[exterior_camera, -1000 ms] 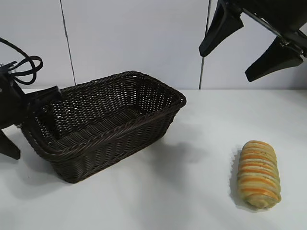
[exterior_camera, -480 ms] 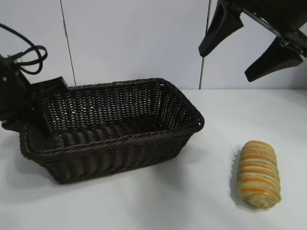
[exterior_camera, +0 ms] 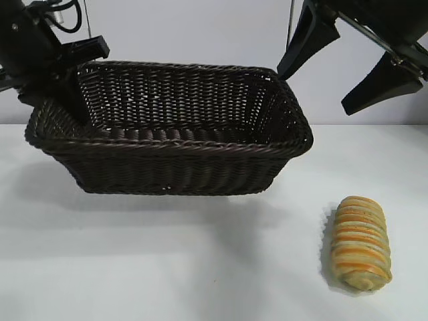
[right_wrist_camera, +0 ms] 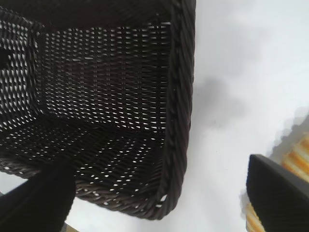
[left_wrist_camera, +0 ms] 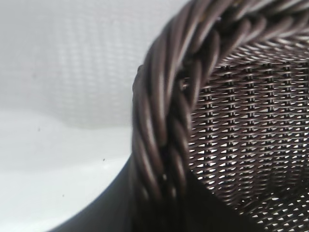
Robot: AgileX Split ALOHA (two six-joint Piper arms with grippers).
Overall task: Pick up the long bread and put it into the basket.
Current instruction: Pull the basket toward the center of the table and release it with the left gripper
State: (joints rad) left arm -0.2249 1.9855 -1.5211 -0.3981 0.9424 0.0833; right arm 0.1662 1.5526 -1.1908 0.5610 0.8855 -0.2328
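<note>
From outside, the left end effector (exterior_camera: 67,83) grips the lifted basket (exterior_camera: 174,134) rim; the right end effector (exterior_camera: 348,63) hangs wide. Its wrist view glimpses the long bread (right_wrist_camera: 297,159) on the surface (exterior_camera: 200,267).

A plain white counter (exterior_camera: 200,267) carries the scene, running back to a pale wall. Only the long bread (exterior_camera: 361,243) lies directly on it, toward the near right, with its length running front to back and its orange-brown stripes crossing it. The basket (exterior_camera: 174,144) hangs clear above the counter's left and middle, casting a soft shadow on the surface.
</note>
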